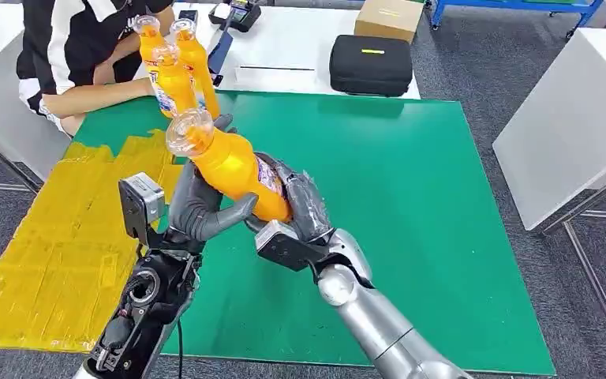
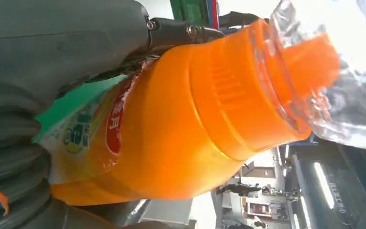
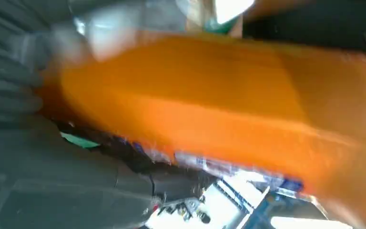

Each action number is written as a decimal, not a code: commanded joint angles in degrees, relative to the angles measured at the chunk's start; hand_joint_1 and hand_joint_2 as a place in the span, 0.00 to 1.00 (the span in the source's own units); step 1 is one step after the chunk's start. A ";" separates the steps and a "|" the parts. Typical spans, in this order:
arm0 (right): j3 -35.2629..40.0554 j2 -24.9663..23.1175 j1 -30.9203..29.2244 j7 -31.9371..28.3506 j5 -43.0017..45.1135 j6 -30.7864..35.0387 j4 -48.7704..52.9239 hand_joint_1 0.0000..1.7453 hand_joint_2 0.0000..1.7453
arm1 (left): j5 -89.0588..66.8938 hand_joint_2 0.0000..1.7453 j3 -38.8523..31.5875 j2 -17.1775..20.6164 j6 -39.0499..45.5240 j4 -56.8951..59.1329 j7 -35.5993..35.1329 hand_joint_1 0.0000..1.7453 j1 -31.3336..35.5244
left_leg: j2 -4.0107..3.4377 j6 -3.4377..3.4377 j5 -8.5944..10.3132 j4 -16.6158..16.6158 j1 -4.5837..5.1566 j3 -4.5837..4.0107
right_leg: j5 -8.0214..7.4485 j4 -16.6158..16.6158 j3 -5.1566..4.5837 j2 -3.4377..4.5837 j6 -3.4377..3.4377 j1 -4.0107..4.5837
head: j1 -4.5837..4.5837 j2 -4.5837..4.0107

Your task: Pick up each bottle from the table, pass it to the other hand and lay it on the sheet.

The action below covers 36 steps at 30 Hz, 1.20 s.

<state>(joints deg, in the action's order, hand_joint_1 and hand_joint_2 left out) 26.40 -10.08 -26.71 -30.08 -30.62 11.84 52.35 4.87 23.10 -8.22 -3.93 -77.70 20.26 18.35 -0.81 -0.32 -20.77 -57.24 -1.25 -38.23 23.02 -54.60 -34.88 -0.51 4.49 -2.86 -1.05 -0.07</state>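
Note:
An orange drink bottle (image 1: 233, 166) with a clear cap hangs tilted above the green mat (image 1: 410, 205), cap pointing up and to the left. My left hand (image 1: 201, 205) wraps its thumb and fingers around the bottle's middle. My right hand (image 1: 304, 209) grips the lower end, by the label. Up close, the bottle (image 2: 186, 119) lies against my left hand (image 2: 52, 57). In the blurred right wrist view, the bottle (image 3: 219, 114) lies across my right hand (image 3: 52, 181). Three more orange bottles (image 1: 175, 71) stand at the mat's far left corner. The yellow sheet (image 1: 63, 245) lies left of the mat.
A seated person (image 1: 87, 39) rests a forearm (image 1: 99, 96) beside the standing bottles. A black case (image 1: 371, 63), a cardboard box (image 1: 389, 17) and a card reader (image 1: 237, 12) sit on the white table behind. Another white table (image 1: 576, 118) stands at the right.

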 commanded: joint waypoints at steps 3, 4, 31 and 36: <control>6.48 -1.00 -5.00 -0.22 -1.43 -3.11 -8.25 1.00 1.00 | -0.23 1.00 0.23 0.66 -0.72 1.75 -0.30 0.00 2.26 | 0.01 -0.02 -0.16 -0.04 -0.03 0.30 | 0.13 -0.05 0.26 0.06 -0.34 0.06 | 0.00 0.00; 6.90 -0.93 -4.94 -0.73 -1.26 -3.41 -7.91 1.00 1.00 | -0.24 1.00 0.12 0.66 -0.75 1.75 -0.34 0.00 2.27 | 0.01 -0.02 -0.24 -0.08 -0.03 0.44 | 0.21 -0.09 0.38 0.08 -0.45 0.07 | 0.00 0.00; 6.10 0.03 -2.87 -3.28 2.32 -2.94 -3.65 1.00 1.00 | 2.60 1.00 -1.72 0.37 -0.95 5.28 -0.02 1.00 2.81 | 0.10 -0.03 -0.21 -0.07 -0.03 0.40 | 0.21 -0.07 0.35 0.00 -0.42 0.07 | 0.00 0.00; 4.62 -0.02 -2.09 -3.22 3.95 -3.10 -2.60 1.00 1.00 | 2.99 1.00 -2.07 0.46 -0.65 5.71 0.03 1.00 3.21 | 0.10 -0.03 -0.20 -0.06 -0.02 0.40 | 0.21 -0.07 0.35 -0.01 -0.42 0.06 | 0.00 0.00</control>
<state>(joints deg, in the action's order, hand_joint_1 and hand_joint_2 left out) 29.90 -10.69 -28.61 -32.96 -28.00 9.25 49.13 7.39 21.64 -8.20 -4.77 -76.59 20.63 18.56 -0.81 -0.32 -20.77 -57.25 -1.25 -38.23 23.02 -54.60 -34.93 -0.50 4.49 -2.86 -1.05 -0.07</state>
